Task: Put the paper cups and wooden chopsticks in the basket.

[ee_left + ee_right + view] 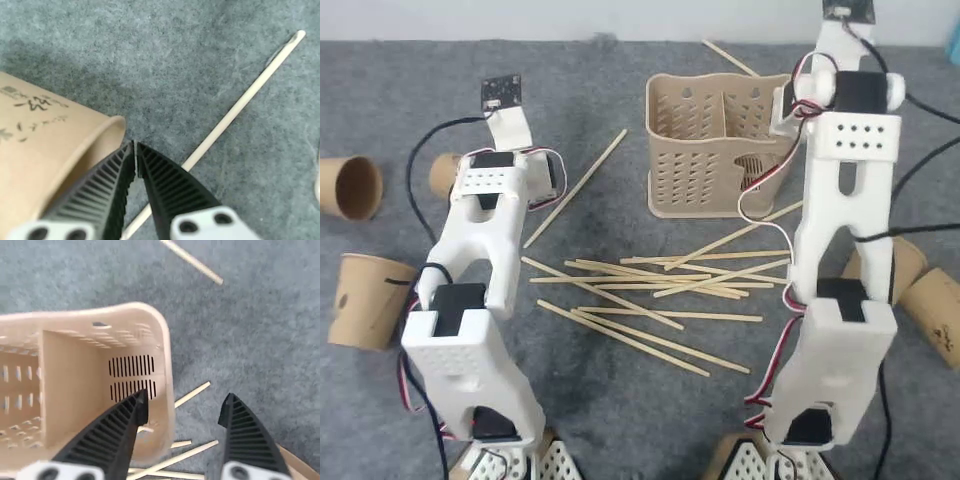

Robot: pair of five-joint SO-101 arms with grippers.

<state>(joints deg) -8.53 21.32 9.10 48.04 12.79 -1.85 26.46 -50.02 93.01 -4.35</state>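
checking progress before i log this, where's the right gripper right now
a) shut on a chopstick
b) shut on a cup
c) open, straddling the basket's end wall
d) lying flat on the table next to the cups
c: in the right wrist view the right gripper has its jaws apart, one finger over the inside of the basket and the other beyond its end wall.

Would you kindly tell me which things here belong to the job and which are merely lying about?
For the job: basket; paper cups, three at left, two at right; wooden chopsticks, scattered.
Just lying about: grey mat; black cable of an arm.
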